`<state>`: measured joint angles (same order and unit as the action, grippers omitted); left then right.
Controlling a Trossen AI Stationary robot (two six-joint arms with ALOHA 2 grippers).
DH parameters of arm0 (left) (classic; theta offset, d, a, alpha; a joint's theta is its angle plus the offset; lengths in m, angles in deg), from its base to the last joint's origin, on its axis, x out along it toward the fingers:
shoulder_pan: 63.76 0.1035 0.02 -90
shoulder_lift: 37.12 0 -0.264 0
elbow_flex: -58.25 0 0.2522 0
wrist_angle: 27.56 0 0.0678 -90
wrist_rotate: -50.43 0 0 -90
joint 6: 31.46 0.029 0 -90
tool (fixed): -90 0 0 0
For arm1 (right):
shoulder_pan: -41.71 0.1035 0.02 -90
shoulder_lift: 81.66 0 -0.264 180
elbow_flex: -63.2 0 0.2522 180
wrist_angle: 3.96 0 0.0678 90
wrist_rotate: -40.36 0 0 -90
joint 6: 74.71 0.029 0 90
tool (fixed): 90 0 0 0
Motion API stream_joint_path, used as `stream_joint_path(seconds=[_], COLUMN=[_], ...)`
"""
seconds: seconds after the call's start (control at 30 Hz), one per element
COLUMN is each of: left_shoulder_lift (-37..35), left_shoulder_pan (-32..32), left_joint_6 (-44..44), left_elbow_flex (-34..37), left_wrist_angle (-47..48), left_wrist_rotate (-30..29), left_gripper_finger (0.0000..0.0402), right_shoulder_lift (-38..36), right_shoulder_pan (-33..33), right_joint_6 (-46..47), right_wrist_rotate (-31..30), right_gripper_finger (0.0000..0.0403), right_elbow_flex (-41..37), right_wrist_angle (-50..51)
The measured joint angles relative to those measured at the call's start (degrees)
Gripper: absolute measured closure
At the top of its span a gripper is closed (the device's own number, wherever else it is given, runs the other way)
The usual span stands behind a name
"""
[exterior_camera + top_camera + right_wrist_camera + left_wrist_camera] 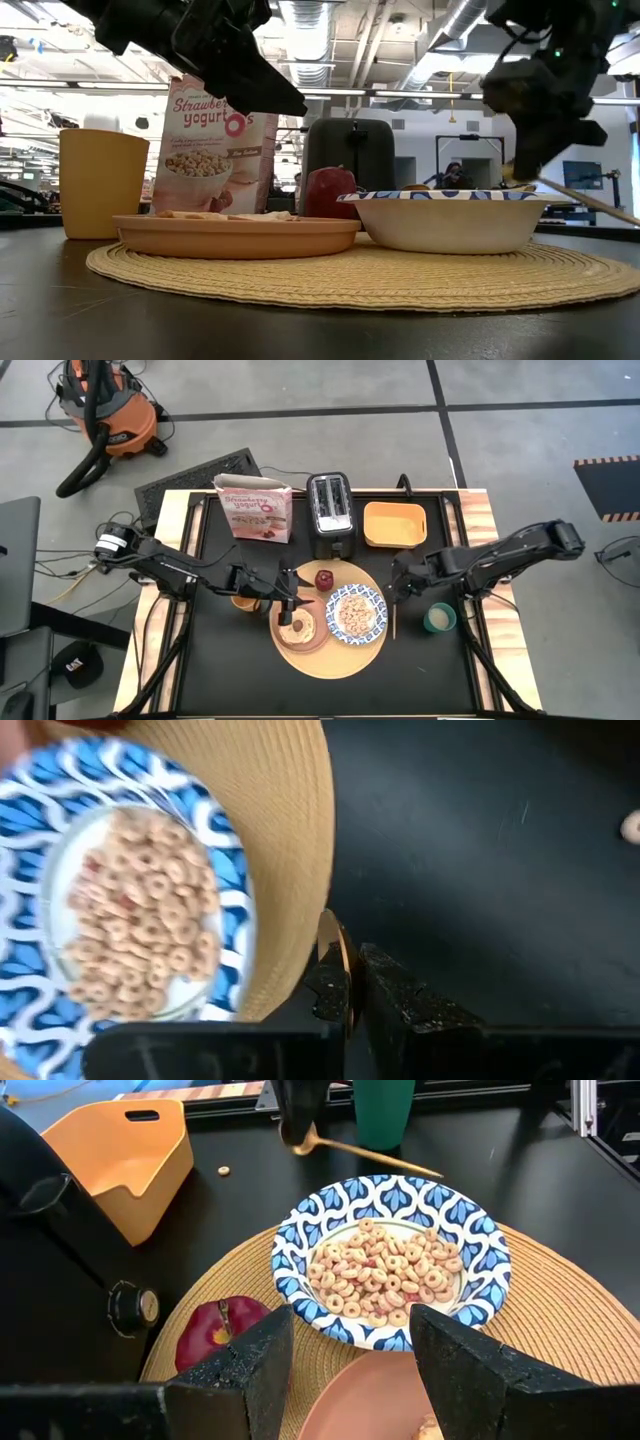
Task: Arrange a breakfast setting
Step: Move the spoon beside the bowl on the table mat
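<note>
Carefully, my right claw point(345, 982), clamped on the spoon point(365, 1152), should lay it at the board's point(375, 650) three o'clock; left claw point(345, 1370) apart.

Big round woven mat point(330, 657), tan like straw, flat on the black table. On it, a pink plate point(299, 628) with round toast point(298, 627). Just beside the plate, a blue-and-white dish point(355, 613) full of little cereal rings point(385, 1270). Behind those two, a small red apple point(324, 578), upright, stem on top. Thin gold spoon point(393, 617) just off the mat's edge, tilted, one end lifted.
</note>
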<state>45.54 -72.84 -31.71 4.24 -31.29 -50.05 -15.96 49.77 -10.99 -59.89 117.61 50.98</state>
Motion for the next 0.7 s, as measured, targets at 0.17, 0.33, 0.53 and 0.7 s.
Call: stream_joint_path(seconds=[0.17,0.33,0.53,0.7], left_shoulder_lift=[0.0,0.0,0.0,0.0], left_shoulder_pan=[0.0,0.0,0.0,0.0], left_joint_6=[0.0,0.0,-0.3,-0.4], left_elbow_flex=[0.0,0.0,0.0,0.0], left_wrist_angle=[0.0,0.0,0.1,0.1], left_wrist_rotate=[0.1,0.1,0.2,0.2], left_gripper_finger=[0.0215,0.0215,0.0215,0.0215], right_shoulder_lift=[3.0,6.9,10.2,12.3], right_shoulder_pan=[0.0,0.0,0.0,0.0], right_joint_6=[1.4,2.8,5.1,5.0], right_wrist_rotate=[1.4,3.2,4.1,4.1], right_gripper_finger=[0.0363,0.0363,0.0363,0.036], right_elbow_flex=[-2.3,-4.1,-5.7,-5.7], right_wrist_angle=[-2.0,-6.4,-8.9,-9.4])
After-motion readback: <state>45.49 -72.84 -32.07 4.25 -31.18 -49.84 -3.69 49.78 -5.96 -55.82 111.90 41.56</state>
